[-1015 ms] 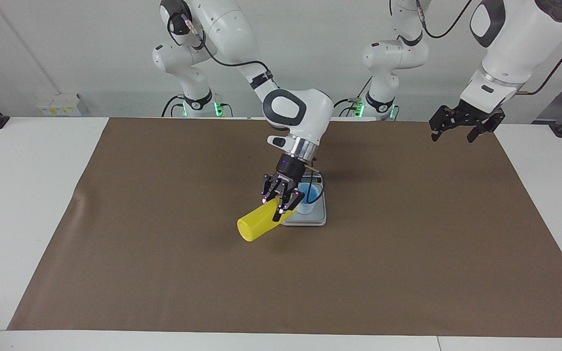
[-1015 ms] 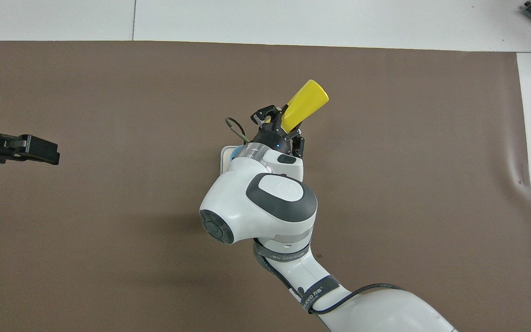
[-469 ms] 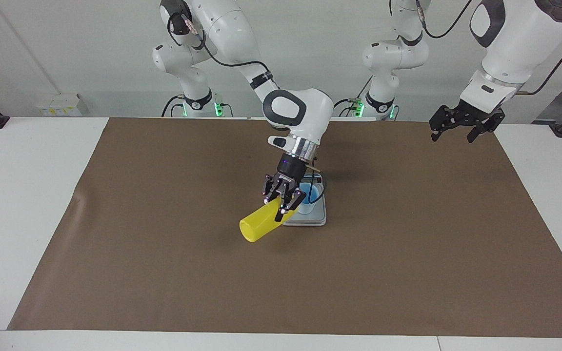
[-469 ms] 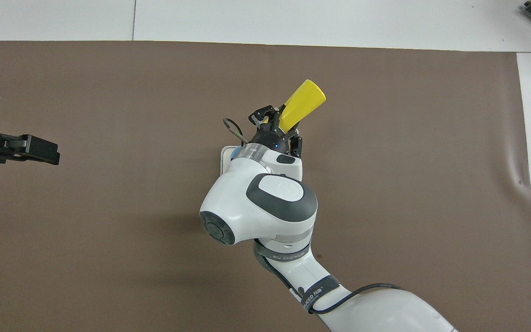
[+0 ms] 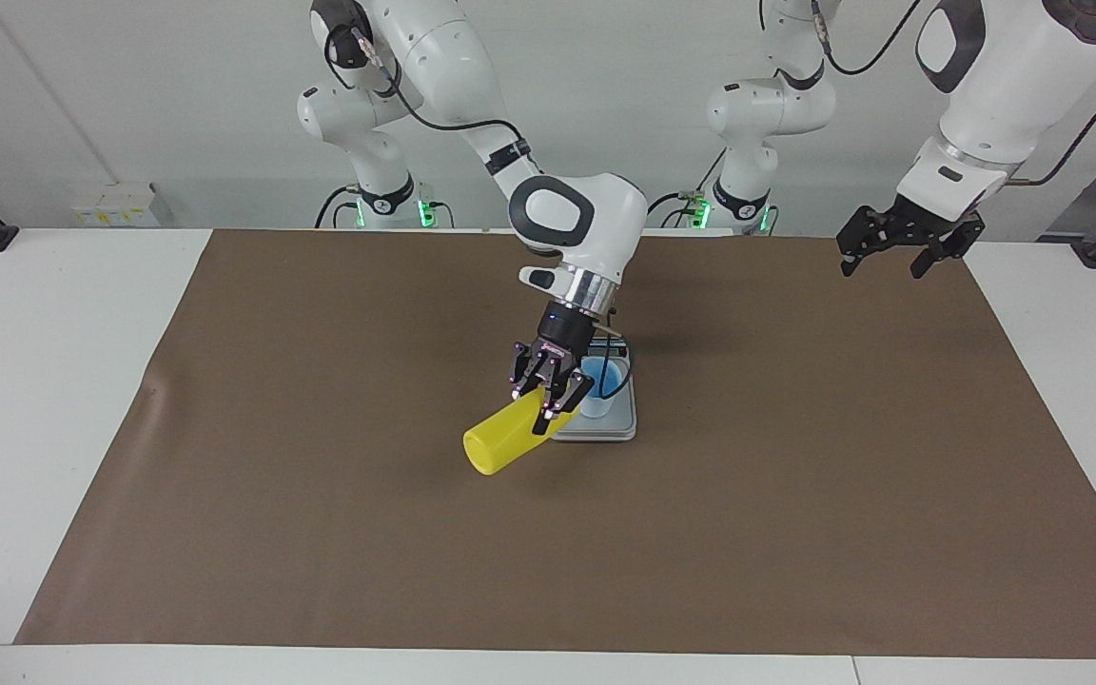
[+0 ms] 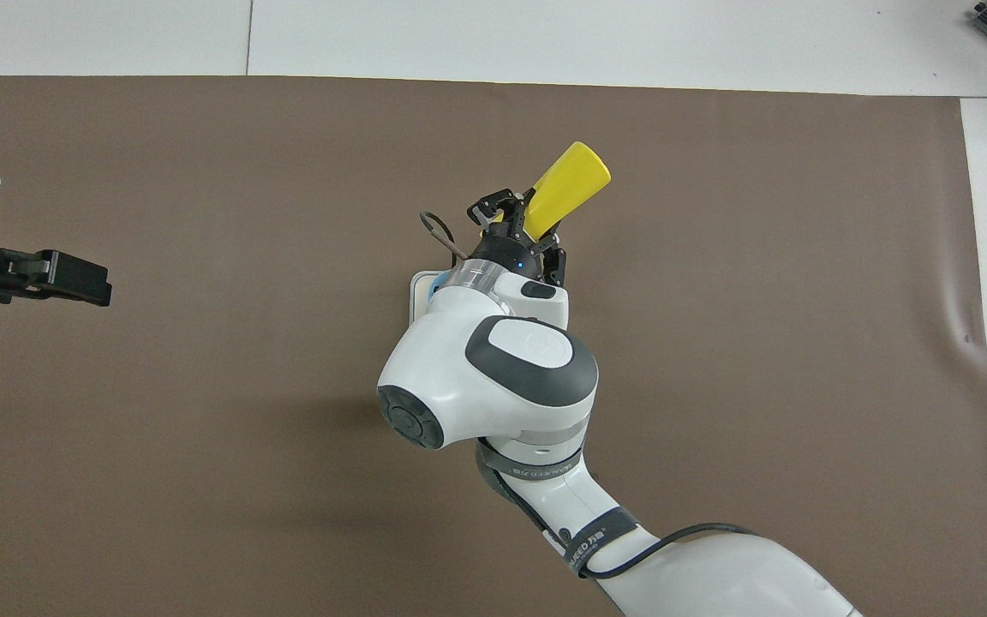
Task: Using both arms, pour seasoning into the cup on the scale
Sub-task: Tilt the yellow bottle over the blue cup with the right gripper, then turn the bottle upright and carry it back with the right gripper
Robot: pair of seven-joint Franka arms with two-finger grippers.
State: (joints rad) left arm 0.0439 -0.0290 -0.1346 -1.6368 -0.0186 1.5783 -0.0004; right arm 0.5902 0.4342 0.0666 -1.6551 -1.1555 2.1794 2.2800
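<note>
1. The yellow bottle point(image 5: 502, 441) is held in the air, tipped steeply, its flat base away from the robots and toward the right arm's end of the table. Its nozzle end points toward the cup and is hidden by the gripper.
2. The right gripper point(image 5: 548, 392) is clamped around the bottle's upper part, over the edge of the scale. Its arm reaches in over the middle of the table. In the overhead view the same gripper point(image 6: 517, 233) shows just past the arm's big white joint, with the bottle point(image 6: 569, 182) sticking out from it.
3. The blue cup point(image 5: 602, 388) stands upright on the scale, right beside the gripper. The gripper covers part of its rim, so whether the nozzle touches the cup cannot be told.
4. The scale point(image 5: 616, 430) lies flat on the brown mat point(image 5: 795, 495) near the middle of the table. In the overhead view only a corner of it point(image 6: 416, 287) shows from under the arm.
5. The left gripper point(image 5: 902, 245) waits in the air over the mat's corner at the left arm's end, well apart from the scale, fingers spread and holding nothing.
</note>
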